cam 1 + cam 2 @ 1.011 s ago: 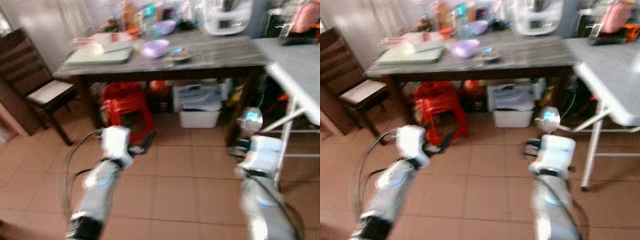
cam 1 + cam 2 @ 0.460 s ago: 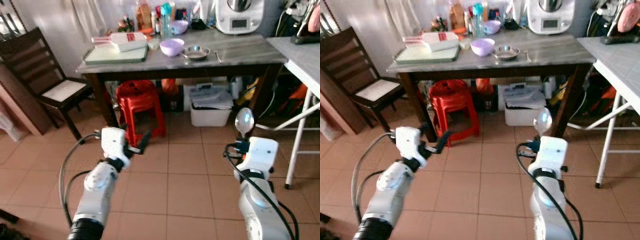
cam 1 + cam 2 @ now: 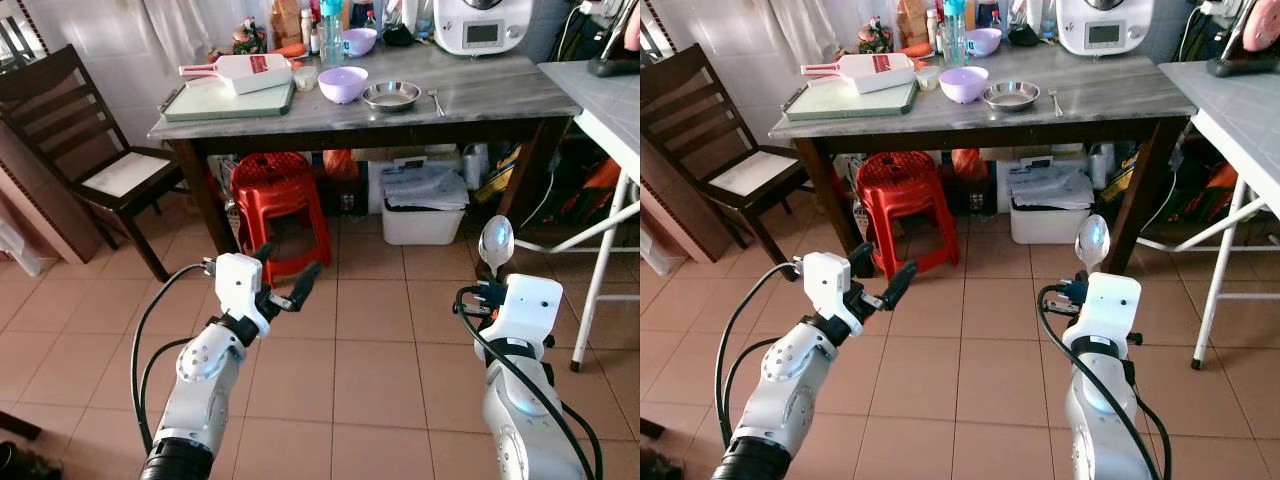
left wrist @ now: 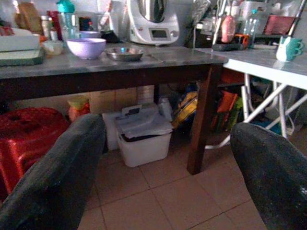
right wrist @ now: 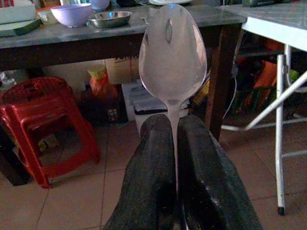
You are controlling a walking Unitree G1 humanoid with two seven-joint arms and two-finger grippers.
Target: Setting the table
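A silver spoon (image 3: 496,243) stands upright, bowl up, with my right gripper (image 5: 173,125) shut on its handle, held at about table height over the tiled floor. My left gripper (image 3: 285,268) is open with nothing between its fingers (image 4: 57,177), also above the floor. Ahead stands a dark wooden table (image 3: 490,100). On it are a purple bowl (image 3: 343,84), a shallow metal dish (image 3: 391,95) and a small fork (image 3: 436,100) beside the dish. Both grippers are well short of the table.
A green tray (image 3: 225,102) with a white board on it covers the table's left end, with bottles and a white appliance (image 3: 478,27) at the back. Beneath are a red stool (image 3: 277,205) and a white bin (image 3: 420,218). A dark chair (image 3: 90,140) stands left, a white folding table (image 3: 610,110) right.
The whole picture has shifted and sharpened as the camera moved. The spoon stays in my right gripper and my left gripper stays open.
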